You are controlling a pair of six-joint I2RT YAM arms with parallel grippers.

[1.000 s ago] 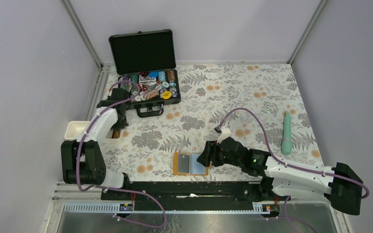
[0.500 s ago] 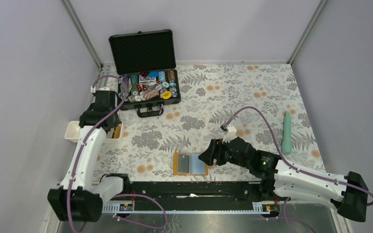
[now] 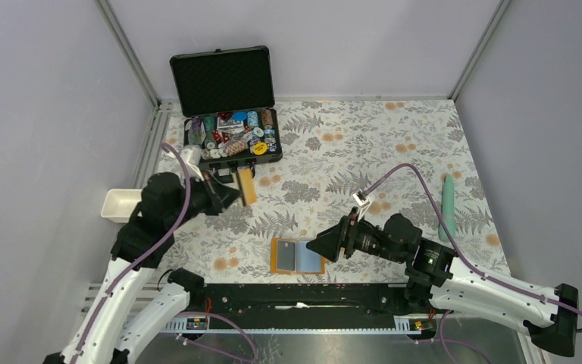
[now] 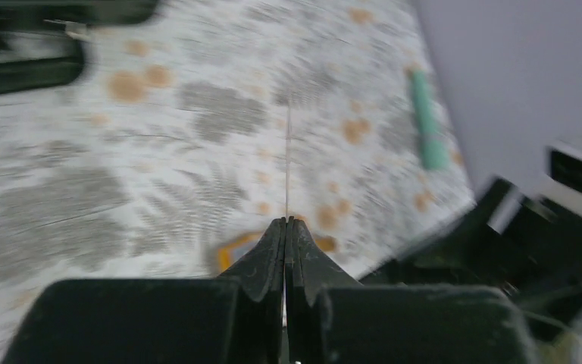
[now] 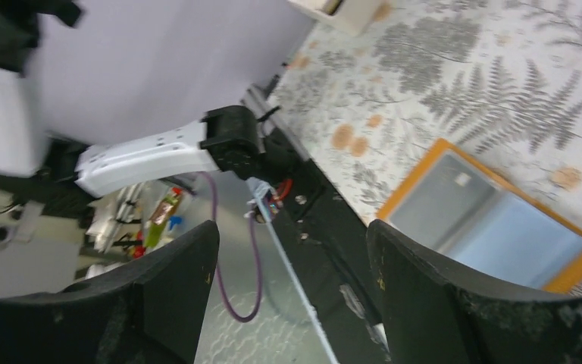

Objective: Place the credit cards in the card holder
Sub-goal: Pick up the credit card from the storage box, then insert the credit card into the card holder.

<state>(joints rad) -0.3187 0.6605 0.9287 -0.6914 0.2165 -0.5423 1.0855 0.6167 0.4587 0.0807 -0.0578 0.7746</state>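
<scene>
The card holder (image 3: 298, 255) lies open on the floral cloth near the front edge, orange-rimmed with pale blue sleeves; it also shows in the right wrist view as the card holder (image 5: 492, 220). A dark card (image 3: 286, 255) fills its left half. My left gripper (image 3: 235, 192) hangs above the cloth left of centre, shut on a pale tan credit card (image 3: 247, 186). In the blurred left wrist view that card (image 4: 288, 152) is a thin edge-on line rising from the closed left gripper (image 4: 286, 221). My right gripper (image 3: 314, 247) is open at the holder's right edge, nothing between its fingers (image 5: 174, 292).
An open black case (image 3: 231, 140) with poker chips stands at the back left. A white tray (image 3: 120, 203) sits at the left edge. A teal stick (image 3: 448, 206) lies at the right. A black rail (image 3: 295, 296) runs along the near edge.
My left arm has swung from the white tray out over the cloth toward the centre, carrying the pale card. My right gripper has opened wider and tilted beside the holder.
</scene>
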